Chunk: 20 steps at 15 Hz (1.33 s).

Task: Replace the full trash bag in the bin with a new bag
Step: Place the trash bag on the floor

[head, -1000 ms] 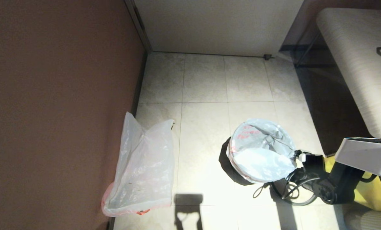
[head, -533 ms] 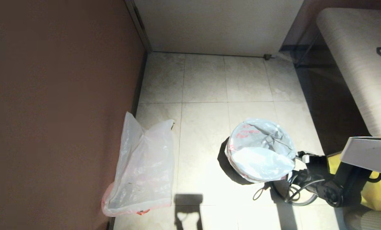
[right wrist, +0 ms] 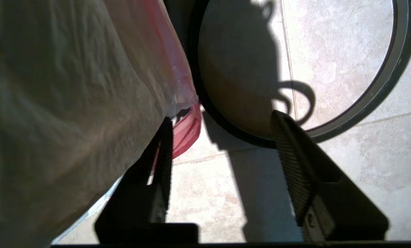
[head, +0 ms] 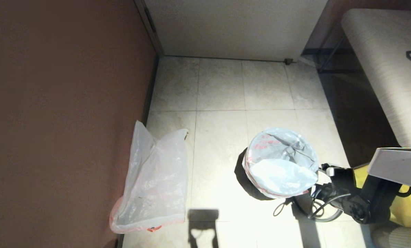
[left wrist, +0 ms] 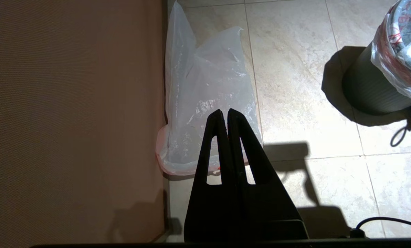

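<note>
The black bin [head: 246, 177] stands on the tiled floor with a whitish, red-printed bag [head: 281, 162] stretched over its rim. Its dark wall [left wrist: 367, 93] also shows in the left wrist view. My right gripper [head: 320, 179] hangs low at the bin's right side, open, one finger against the bag's red hem [right wrist: 186, 127] and nothing between the fingers [right wrist: 288, 144]. The grey hoop [right wrist: 388, 82] lies on the floor beside the bin. A clear plastic bag [head: 154, 179] leans on the left wall. My left gripper [left wrist: 225, 112] hovers above it, shut and empty.
A brown wall [head: 61, 120] runs along the left. A pale bench [head: 388, 69] stands at the right, with a yellow bag [head: 403, 206] behind my right arm. Cables [head: 281, 206] loop from my right arm.
My right arm has barely moved, but its gripper has opened. The bags and the left gripper have stayed put.
</note>
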Tool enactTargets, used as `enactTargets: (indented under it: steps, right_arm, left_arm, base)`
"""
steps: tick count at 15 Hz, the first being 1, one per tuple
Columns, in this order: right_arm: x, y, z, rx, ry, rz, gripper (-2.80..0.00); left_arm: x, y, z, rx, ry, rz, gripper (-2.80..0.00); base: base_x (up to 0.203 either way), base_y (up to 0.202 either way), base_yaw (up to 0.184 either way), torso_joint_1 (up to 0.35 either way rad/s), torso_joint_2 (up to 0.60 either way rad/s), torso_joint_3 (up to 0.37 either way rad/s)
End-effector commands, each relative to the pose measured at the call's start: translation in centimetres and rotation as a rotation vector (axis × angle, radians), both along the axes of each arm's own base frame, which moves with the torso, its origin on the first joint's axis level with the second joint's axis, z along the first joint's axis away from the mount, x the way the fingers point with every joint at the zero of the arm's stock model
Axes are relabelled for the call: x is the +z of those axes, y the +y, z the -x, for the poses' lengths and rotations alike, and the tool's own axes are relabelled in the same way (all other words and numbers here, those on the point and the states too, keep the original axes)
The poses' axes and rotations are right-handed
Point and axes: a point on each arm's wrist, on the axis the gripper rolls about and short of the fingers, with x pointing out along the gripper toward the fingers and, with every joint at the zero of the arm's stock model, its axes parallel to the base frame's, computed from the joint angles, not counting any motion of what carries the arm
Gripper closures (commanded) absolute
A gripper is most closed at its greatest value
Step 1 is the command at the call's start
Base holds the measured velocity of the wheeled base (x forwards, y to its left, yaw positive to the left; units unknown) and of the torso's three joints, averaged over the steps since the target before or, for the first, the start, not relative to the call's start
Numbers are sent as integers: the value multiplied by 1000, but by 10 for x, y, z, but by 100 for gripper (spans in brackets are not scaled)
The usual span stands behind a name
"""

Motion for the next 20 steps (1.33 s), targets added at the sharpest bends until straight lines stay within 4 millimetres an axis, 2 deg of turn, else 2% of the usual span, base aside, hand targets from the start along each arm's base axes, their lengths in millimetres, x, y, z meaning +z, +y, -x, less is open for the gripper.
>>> enactTargets:
  steps: [1,10,13,17,20]
  right_arm:
    - [-3,1,-5,3,-11,0,-280]
    - [-14,0,-18,37,-56,42,-280]
    - [-36,-4,-24,70,-103,62,-280]
    - [-38,-8,-45,70,-176,83,-280]
    - [-38,-11,-52,44,-144,55,-280]
  left_arm:
    - [0,0,0,0,-2,0,0]
    - [0,0,0,0,-2,0,0]
    - [0,0,0,0,-2,0,0]
    - [0,0,0,0,-2,0,0]
    - [0,0,0,0,-2,0,0]
  base:
    - [0,0,0,0,0,0]
    - [0,0,0,0,0,0]
    - [0,0,0,0,0,0]
    - [0,0,0,0,0,0]
    - [0,0,0,0,0,0]
